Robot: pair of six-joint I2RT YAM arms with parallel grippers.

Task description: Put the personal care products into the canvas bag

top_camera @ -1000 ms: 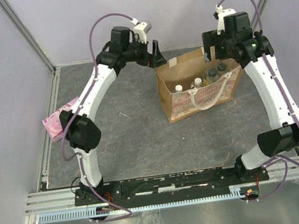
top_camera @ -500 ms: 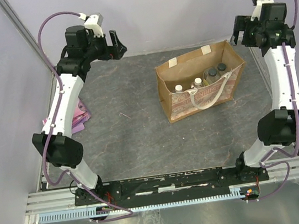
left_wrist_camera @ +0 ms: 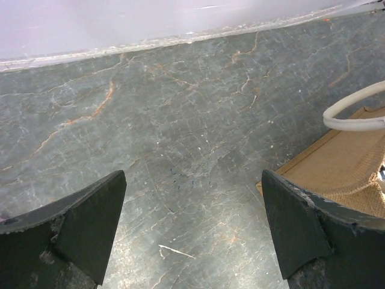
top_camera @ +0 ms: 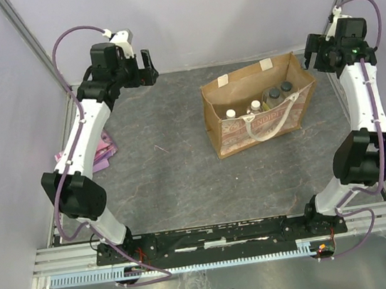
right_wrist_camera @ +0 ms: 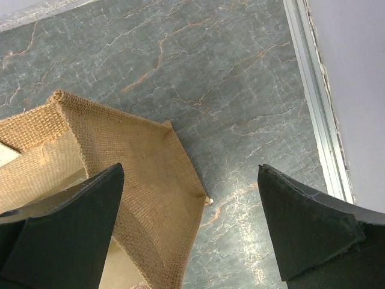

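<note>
The canvas bag [top_camera: 263, 106] stands upright right of the table's middle, white handles draped over its patterned front. Inside it stand two white-capped bottles [top_camera: 230, 114] and two dark-capped bottles [top_camera: 277, 92]. My left gripper [top_camera: 144, 66] is open and empty, raised at the far left, well apart from the bag. In the left wrist view its gripper [left_wrist_camera: 192, 232] frames bare table, with the bag's corner [left_wrist_camera: 346, 171] at right. My right gripper [top_camera: 307, 51] is open and empty, raised just beyond the bag's far right corner. In the right wrist view its gripper [right_wrist_camera: 189, 232] frames that corner [right_wrist_camera: 135, 180].
A flat pink packet [top_camera: 100, 149] lies at the table's left edge, partly behind my left arm. Pale lavender walls close the back and sides. A metal rail [right_wrist_camera: 316, 102] runs along the right edge. Dark marbled table surface [top_camera: 175, 168] surrounds the bag.
Both arms have drawn back from the bag: the left swung out to the far left, the right out to the far right corner. The bag and bottles have stayed put.
</note>
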